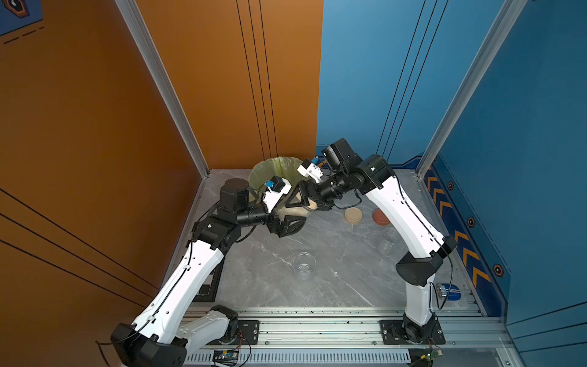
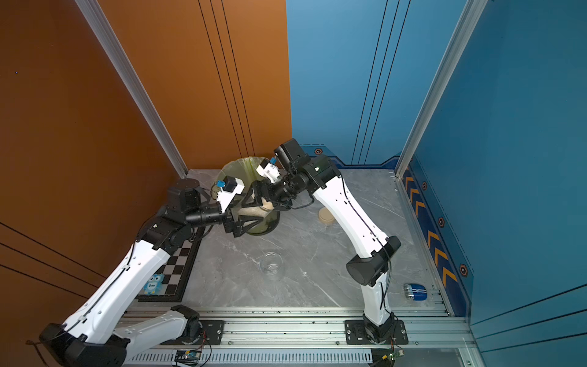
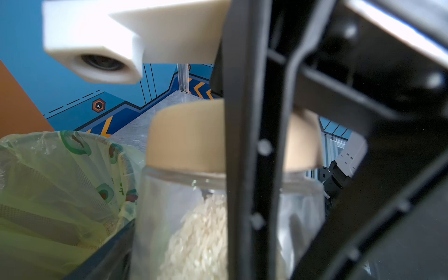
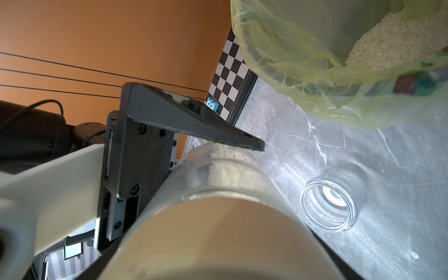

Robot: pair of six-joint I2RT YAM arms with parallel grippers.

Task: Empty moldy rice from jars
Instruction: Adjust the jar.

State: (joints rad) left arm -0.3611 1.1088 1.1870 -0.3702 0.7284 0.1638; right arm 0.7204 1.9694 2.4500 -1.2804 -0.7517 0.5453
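Far L: checkerboard [image 2: 179, 267] lies flush to the orange wall at the table [image 1: 333, 279] edge. An owl sticker [image 2: 153, 283] on it reads "One".

L gripper [image 2: 251, 214] is open around the glass body of the held jar [image 3: 169, 206]. The jar is tipped about sideways, moldy rice [image 3: 201, 237] inside, just beside the near rim of the bin [image 3: 106, 254].

The bin sits toward the back wall, left of center, w/ a green bag [image 3: 60, 181] draped over its rim. A heap of grains [image 4: 388, 41] lies in the bag.

R gripper [image 1: 312, 205] is closed on the jar's beige lid [image 3: 189, 135], which is seated on the jar.

Btwn the arms is open marble w/ one empty jar [image 1: 304, 265], mouth up.

Further R, a loose beige lid [image 1: 352, 216] and a reddish-brown lid [image 1: 380, 217] sit side by side, apart. A second empty jar [image 1: 389, 243] is close against the R forearm.

Far R: a blue object [image 1: 448, 292] on its side near the blue wall.
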